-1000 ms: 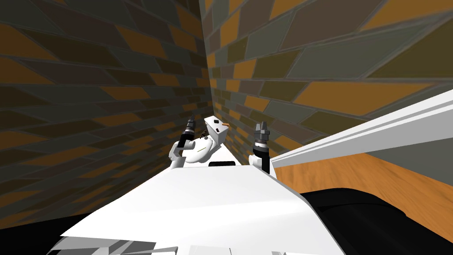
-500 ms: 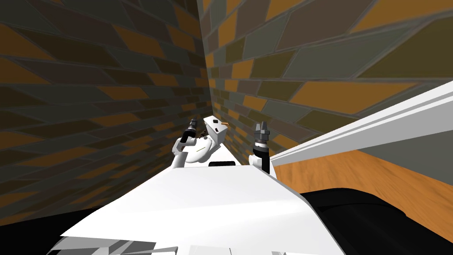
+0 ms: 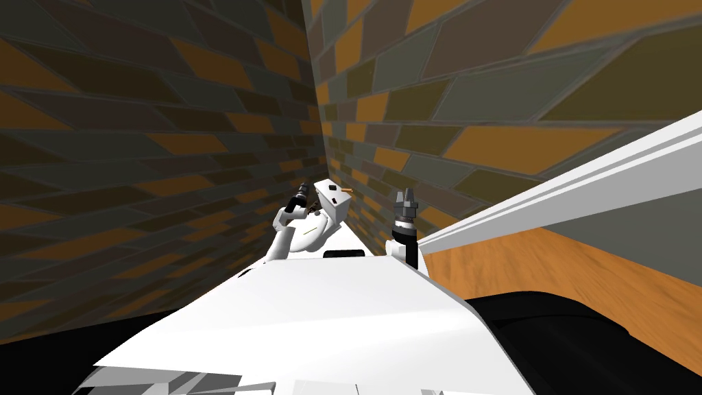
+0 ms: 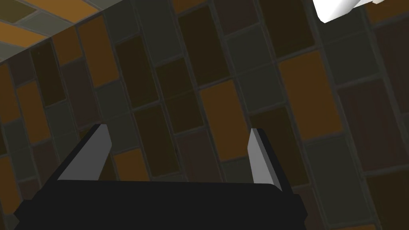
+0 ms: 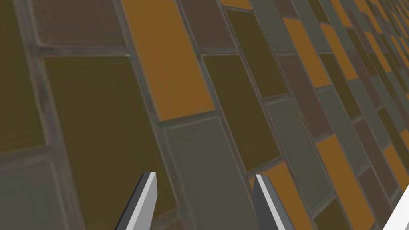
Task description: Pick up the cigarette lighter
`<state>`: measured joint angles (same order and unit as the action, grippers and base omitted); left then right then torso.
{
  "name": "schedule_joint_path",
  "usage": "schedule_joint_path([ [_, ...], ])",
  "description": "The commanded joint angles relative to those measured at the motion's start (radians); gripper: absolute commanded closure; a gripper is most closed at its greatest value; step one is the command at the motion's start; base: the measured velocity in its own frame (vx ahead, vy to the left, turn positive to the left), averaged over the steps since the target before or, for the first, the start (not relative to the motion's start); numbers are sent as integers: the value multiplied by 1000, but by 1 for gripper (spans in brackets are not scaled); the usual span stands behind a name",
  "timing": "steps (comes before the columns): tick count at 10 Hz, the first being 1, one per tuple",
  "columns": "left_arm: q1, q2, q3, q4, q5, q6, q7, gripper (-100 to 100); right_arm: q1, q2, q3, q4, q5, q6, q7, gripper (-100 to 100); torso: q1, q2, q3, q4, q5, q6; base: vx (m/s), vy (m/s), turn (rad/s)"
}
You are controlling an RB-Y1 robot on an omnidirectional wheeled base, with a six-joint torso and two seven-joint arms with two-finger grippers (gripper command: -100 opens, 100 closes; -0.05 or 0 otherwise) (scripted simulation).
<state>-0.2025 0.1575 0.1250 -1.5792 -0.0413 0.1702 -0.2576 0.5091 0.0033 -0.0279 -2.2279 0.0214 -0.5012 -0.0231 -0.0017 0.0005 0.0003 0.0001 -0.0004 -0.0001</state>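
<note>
A small orange sliver, the cigarette lighter (image 3: pixel 346 189), shows at the top right edge of a small white box-like thing near the corner of two brick walls (image 3: pixel 171 137). In the head view the left jaws hang just beside that white thing, on its left, and the lighter sits a little beyond them and to their right, not touching. The left jaws stand apart, with brick wall in the gap between the two grey fingers (image 4: pixel 91 153); a white corner (image 4: pixel 335 8) shows well off to one side. The right jaws point upward on the white thing's other side, also apart, fingers (image 5: pixel 144 203) facing the wall.
</note>
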Motion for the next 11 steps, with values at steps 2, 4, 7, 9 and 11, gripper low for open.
schedule_joint_path([
  [2, -74, 2, 8, 84, 4, 70, -23, -100, 0, 0, 0, 0, 0, 0, 0, 0, 0, 0, 0, 0, 0, 0, -14, -21, -19],
  [4, -115, 1, 14, 131, 6, 119, -37, -100, 0, 0, 0, 0, 0, 0, 0, 0, 0, 0, 0, 0, 0, 0, -16, -19, -16],
  [7, -176, -1, 19, 224, 8, 174, -52, -100, 0, 0, 0, 0, 0, 0, 0, 0, 0, 0, 0, 0, 0, 0, -12, -20, -19],
  [9, -227, -3, 25, 284, 9, 222, -66, -100, 0, 0, 0, 0, 0, 0, 0, 0, 0, 0, 0, 0, 0, 0, -16, -21, -19],
  [11, -277, -6, 30, 351, 11, 270, -80, -100, 0, 0, 0, 0, 0, 0, 0, 0, 0, 0, 0, 0, 0, 0, -12, -21, -19],
])
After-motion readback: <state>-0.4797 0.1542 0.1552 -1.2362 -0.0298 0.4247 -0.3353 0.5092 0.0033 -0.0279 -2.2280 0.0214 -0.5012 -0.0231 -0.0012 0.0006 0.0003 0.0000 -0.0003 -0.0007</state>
